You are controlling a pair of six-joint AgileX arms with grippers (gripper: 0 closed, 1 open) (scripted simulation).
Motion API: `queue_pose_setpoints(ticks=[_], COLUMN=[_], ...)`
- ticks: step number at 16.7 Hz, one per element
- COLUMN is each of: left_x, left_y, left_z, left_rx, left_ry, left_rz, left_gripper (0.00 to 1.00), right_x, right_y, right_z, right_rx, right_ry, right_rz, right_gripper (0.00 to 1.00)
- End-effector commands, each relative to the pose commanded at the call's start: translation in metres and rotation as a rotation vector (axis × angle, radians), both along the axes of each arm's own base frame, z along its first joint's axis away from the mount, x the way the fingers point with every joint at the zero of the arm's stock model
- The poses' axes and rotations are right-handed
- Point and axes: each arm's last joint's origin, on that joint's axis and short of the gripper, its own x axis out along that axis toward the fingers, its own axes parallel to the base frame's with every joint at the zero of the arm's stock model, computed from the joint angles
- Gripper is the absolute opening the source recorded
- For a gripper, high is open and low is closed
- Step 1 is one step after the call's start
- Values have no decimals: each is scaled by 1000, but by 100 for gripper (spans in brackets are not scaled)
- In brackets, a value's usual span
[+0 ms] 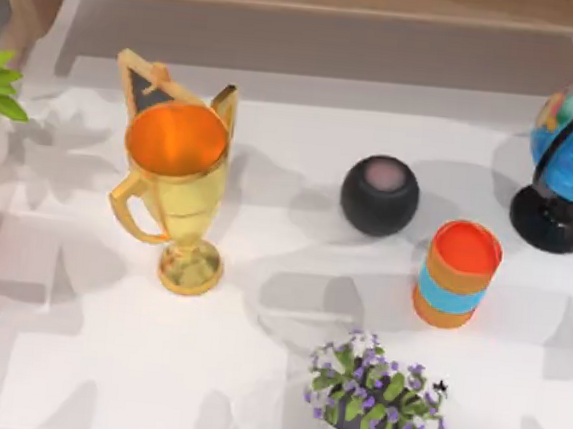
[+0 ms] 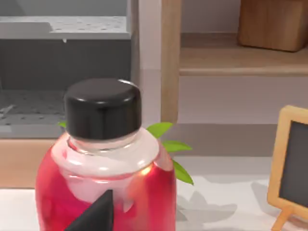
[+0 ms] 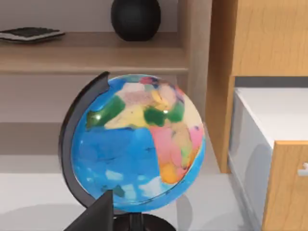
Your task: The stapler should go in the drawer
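- Left hand (image 2: 98, 214): a dark fingertip shows low in the left wrist view, just before a red bottle (image 2: 103, 178) with a black cap; cannot tell whether the fingers are spread or pressed together.
- Right hand (image 3: 96, 214): a dark fingertip faces the globe (image 3: 137, 149); finger state cannot be told either.
- Right wrist view: a white drawer (image 3: 269, 130) stands pulled out beside the globe.
- Top view: on the tabletop (image 1: 81, 377), gold trophy (image 1: 173, 190), black sphere (image 1: 380, 195), orange-and-blue cup (image 1: 456, 274), purple flowers (image 1: 376, 395).
- Stapler: cannot tell where it lies.
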Motion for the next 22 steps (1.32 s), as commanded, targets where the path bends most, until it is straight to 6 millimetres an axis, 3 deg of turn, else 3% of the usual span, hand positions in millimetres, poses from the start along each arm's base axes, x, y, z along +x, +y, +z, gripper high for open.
queue_pose_setpoints(ticks=[5, 10, 15, 22], left_x=[0, 0, 0, 0], left_y=[0, 0, 0, 0], left_z=[0, 0, 0, 0], left_rx=[0, 0, 0, 0], left_ry=[0, 0, 0, 0], left_rz=[0, 0, 0, 0], left_gripper=[100, 100, 100, 100], right_x=[1, 18, 71, 152], right_y=[0, 0, 0, -2], right_z=[9, 38, 49, 25], right_rx=[-25, -127, -245, -348], right_ry=[55, 341, 824, 1368], right_rz=[-2, 17, 103, 292], right_gripper=[100, 100, 100, 100])
